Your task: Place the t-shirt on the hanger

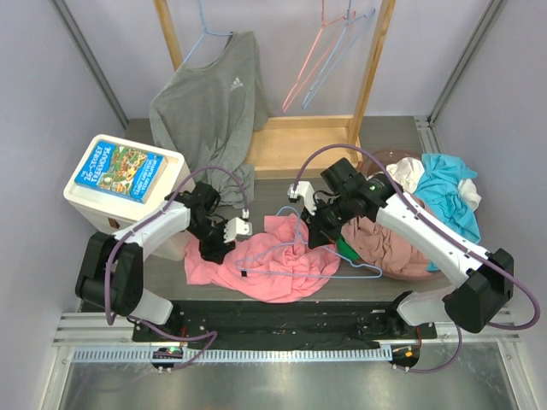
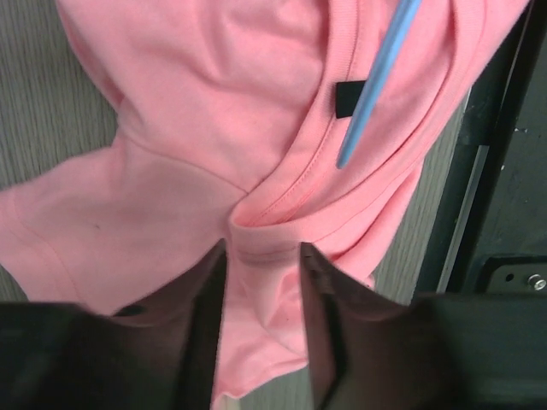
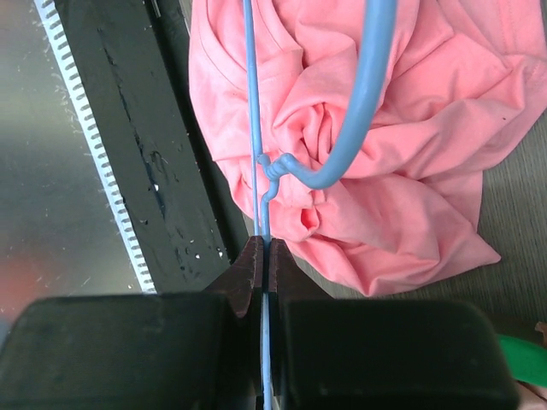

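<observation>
A salmon-pink t-shirt [image 1: 265,266] lies crumpled on the grey table [image 1: 389,137] between the two arms, near the front edge, with a thin light-blue hanger [image 1: 363,267] lying across it. The left gripper [image 1: 215,249] comes down on the shirt's left side. In the left wrist view its two dark fingers [image 2: 208,295] stand a little apart, and a raised fold of the t-shirt [image 2: 171,128] at the stitched collar band fills the gap between them, but they do not pinch the cloth. Just beyond the fingertips of the left gripper [image 2: 263,256] the fabric puckers into creases. A blue bar of the hanger [image 2: 376,77] crosses the collar further out, next to a small black tag, well clear of the fingers. The right gripper [image 1: 312,235] reaches the shirt's upper right edge. In the right wrist view the right gripper [image 3: 263,254] has its fingers closed tight on a thin wire of the hanger [image 3: 367,94], which runs straight out from between the tips over the t-shirt [image 3: 410,196]. The hanger's thicker curved hook arcs above the bunched cloth, joined to the wire at a twisted knot just ahead of the fingertips. The shirt is plain, soft and heavily wrinkled, gathered in swirling folds.
</observation>
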Controlling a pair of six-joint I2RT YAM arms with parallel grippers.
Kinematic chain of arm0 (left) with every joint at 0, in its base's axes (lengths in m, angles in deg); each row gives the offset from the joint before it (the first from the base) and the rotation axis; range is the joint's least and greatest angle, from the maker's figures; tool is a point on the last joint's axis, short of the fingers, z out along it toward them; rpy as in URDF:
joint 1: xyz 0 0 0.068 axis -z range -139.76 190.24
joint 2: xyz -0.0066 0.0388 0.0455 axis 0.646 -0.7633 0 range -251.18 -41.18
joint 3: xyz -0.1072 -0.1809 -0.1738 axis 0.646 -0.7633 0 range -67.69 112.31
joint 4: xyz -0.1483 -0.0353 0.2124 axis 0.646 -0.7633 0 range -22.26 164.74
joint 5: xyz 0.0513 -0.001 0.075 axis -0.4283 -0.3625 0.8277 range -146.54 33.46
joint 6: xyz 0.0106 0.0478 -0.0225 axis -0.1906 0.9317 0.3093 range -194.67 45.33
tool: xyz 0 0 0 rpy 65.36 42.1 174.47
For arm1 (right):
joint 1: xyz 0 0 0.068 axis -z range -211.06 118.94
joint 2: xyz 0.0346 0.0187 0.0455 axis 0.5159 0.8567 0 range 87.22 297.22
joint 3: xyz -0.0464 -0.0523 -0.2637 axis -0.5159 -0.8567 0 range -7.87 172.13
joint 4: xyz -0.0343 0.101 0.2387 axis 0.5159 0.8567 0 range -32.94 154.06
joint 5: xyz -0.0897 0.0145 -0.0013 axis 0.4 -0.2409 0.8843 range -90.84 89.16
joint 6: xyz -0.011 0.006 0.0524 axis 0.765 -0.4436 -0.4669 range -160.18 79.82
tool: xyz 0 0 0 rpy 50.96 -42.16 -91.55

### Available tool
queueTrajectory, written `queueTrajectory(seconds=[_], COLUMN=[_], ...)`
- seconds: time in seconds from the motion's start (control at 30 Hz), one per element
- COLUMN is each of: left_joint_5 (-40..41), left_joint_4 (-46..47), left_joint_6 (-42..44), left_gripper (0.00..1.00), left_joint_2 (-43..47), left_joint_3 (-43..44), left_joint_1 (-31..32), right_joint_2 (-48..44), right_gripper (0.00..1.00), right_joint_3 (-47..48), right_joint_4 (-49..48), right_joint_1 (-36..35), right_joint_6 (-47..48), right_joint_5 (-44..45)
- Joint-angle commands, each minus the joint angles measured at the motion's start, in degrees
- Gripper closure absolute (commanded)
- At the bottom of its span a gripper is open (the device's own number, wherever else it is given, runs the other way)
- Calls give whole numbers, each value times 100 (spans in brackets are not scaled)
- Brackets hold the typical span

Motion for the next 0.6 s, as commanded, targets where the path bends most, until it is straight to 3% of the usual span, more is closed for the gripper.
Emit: queueTrajectory(seconds=[0.0, 0.1, 0.3, 0.4, 0.43, 0.5, 0.57], left_joint_5=[113, 148, 113, 86, 69, 25, -28], left_joint_4=[30, 179, 66, -39, -48, -101, -136], left_joint_6=[-44, -80, -10, 52, 35, 35, 8], left_gripper=[53, 48, 52, 67, 79, 90, 93], left_joint_2=[-63, -204, -450, -459, -433, -240, -64], left_joint_3=[-40, -40, 4, 13, 4, -5, -22], left_joint_1=[-21, -30, -21, -21, -21, -30, -21], right_joint_2=[-42, 2, 143, 230, 248, 318, 362], right_gripper=[99, 99, 99, 99, 99, 99, 99], right_joint_3=[249, 293, 320, 320, 329, 346, 372], right_joint_4=[-63, -89, -133, -168, -212, -239, -248], right_joint_1=[19, 19, 19, 10, 27, 19, 19], right_joint_6=[-63, -63, -98, -116, -133, -186, -212], right_joint_5=[-176, -185, -229, -264, -290, -299, -343])
